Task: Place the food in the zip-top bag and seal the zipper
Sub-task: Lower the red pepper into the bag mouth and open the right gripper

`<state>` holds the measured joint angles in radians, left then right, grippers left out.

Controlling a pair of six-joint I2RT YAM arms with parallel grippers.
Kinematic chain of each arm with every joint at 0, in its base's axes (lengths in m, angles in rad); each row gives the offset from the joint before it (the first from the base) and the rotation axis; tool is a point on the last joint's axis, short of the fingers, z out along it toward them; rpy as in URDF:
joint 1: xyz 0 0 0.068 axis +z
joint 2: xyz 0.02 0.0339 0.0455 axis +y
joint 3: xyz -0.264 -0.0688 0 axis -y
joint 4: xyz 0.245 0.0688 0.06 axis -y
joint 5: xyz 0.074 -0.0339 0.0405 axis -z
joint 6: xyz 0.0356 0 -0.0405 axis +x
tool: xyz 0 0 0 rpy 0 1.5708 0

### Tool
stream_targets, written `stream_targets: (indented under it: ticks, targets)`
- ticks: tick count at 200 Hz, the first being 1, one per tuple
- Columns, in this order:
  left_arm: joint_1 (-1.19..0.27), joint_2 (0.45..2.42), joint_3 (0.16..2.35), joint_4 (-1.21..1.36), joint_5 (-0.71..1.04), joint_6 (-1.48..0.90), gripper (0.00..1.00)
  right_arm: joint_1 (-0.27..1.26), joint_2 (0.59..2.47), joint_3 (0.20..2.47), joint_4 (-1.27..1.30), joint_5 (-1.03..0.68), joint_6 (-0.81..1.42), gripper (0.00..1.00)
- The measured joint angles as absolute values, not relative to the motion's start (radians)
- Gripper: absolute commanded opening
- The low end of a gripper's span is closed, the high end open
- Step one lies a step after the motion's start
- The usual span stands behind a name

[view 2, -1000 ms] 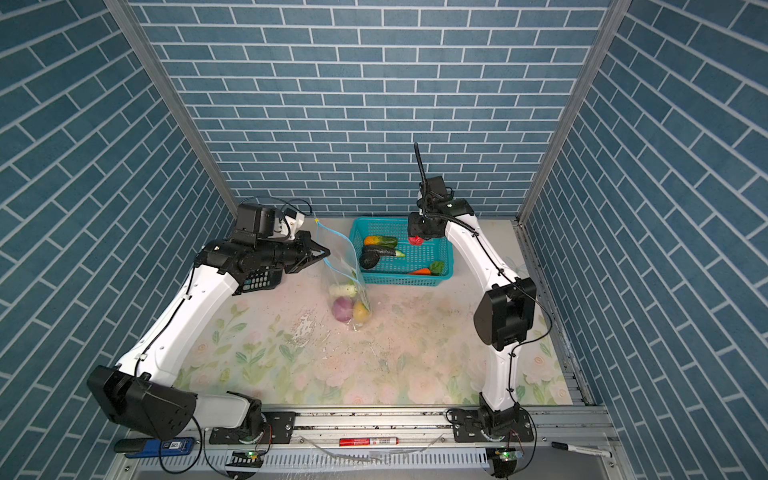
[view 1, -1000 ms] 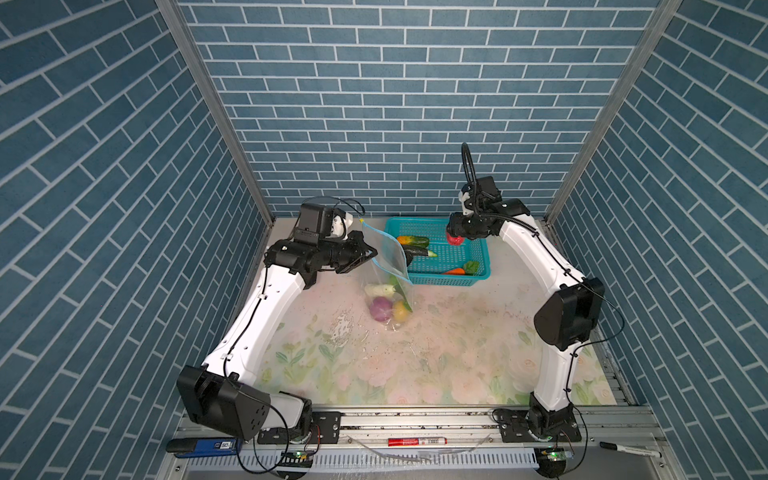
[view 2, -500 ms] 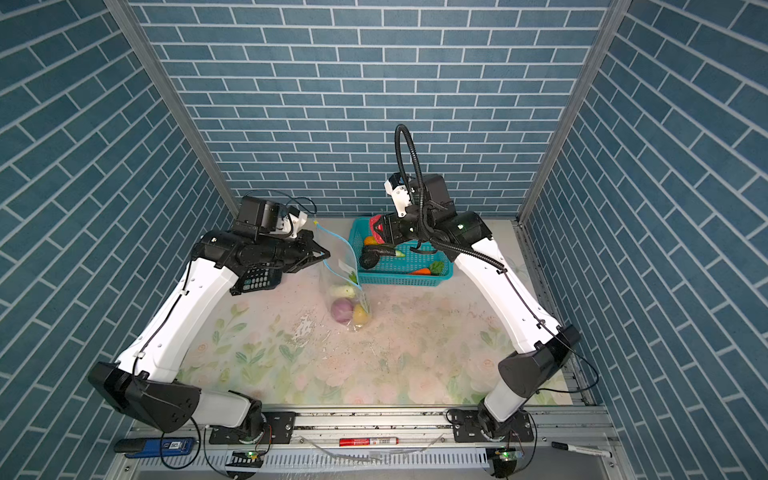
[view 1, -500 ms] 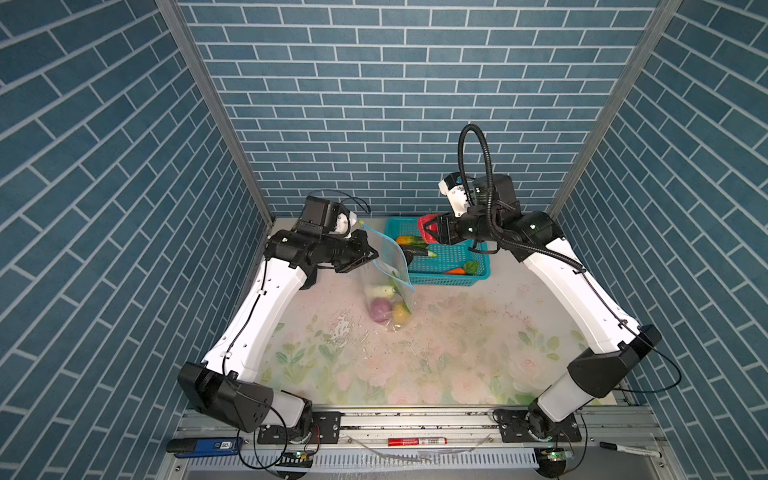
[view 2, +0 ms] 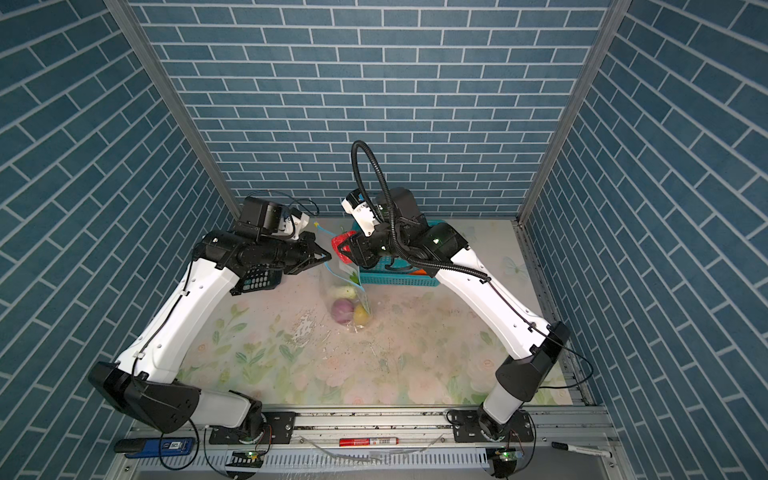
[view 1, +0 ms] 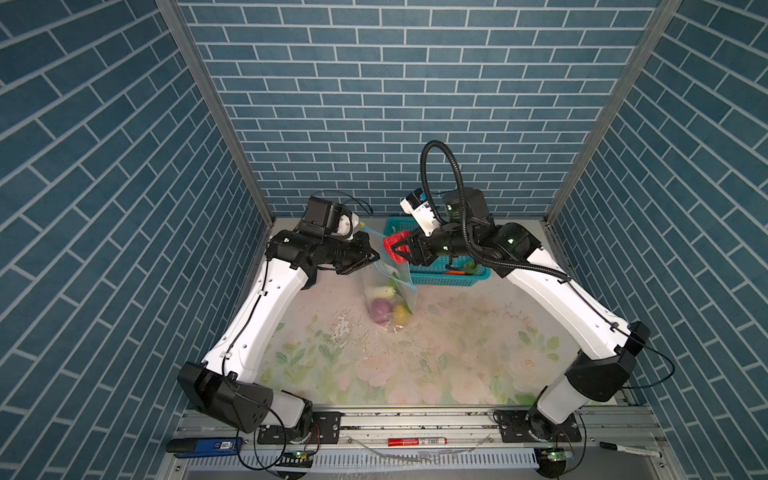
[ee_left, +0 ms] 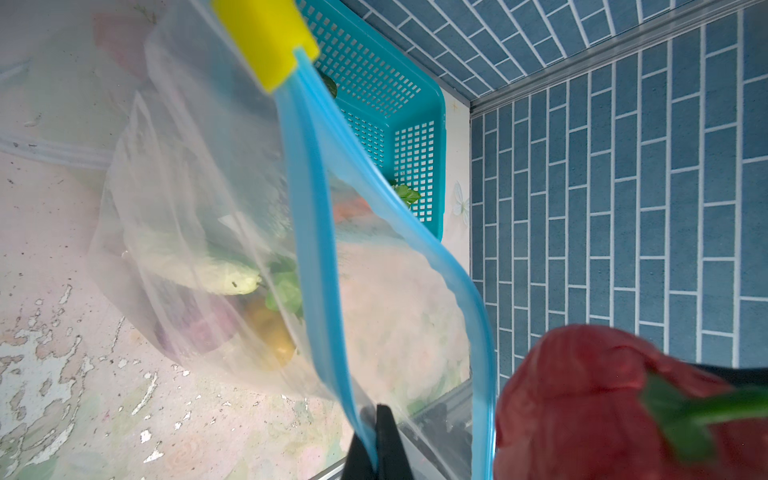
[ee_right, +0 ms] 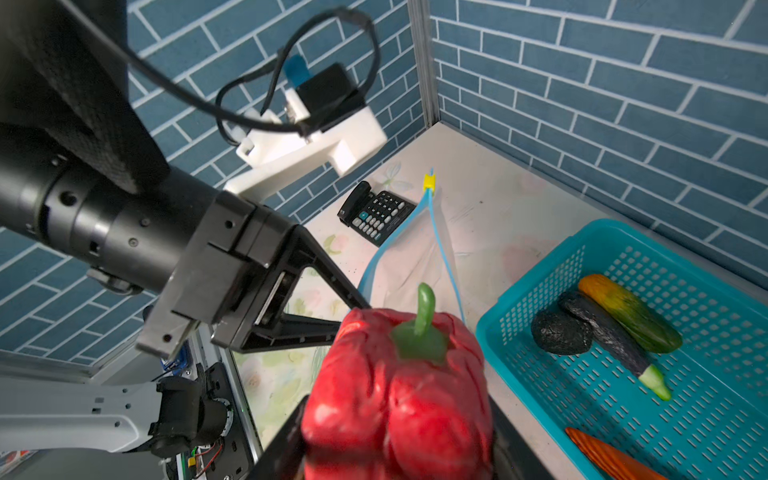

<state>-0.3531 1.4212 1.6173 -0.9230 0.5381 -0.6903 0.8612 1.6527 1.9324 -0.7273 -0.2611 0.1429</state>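
Blue brick-pattern walls [view 1: 374,104] enclose a scuffed, floral desk [view 1: 457,353]. Just beside the teal basket [view 1: 449,283], the left pincer [view 1: 376,259] is clamped on the blue zipper [ee_left: 311,232] of the zip-top bag [view 1: 384,286], whose mouth gapes. A purple onion [view 1: 380,309] and a yellow fruit [view 1: 401,315] lie inside. The right pincer [view 1: 400,251] grips a red bell pepper [ee_right: 399,386] at the basket end nearest the bag.

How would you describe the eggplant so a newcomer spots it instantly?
Find the teal mesh basket. Three pieces lie side by side in it; the eggplant is the middle one, between a black lumpy ball and an orange-green cucumber. Only it is long, dark and pale-green-tipped.
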Motion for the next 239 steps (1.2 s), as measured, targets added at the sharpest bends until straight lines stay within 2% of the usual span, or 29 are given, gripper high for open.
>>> stream_targets:
  ticks: [129, 239]
  targets:
    - [-0.360, 1.404, 1.607, -0.906, 0.536, -0.691, 0.00, 0.915, 1.733, 2.011, -0.912, -0.135, 0.043, 0.40]
    - [-0.380, 1.393, 1.604, -0.898, 0.536, -0.692, 0.00, 0.916, 1.776, 2.022, -0.978, -0.044, 0.011, 0.45]
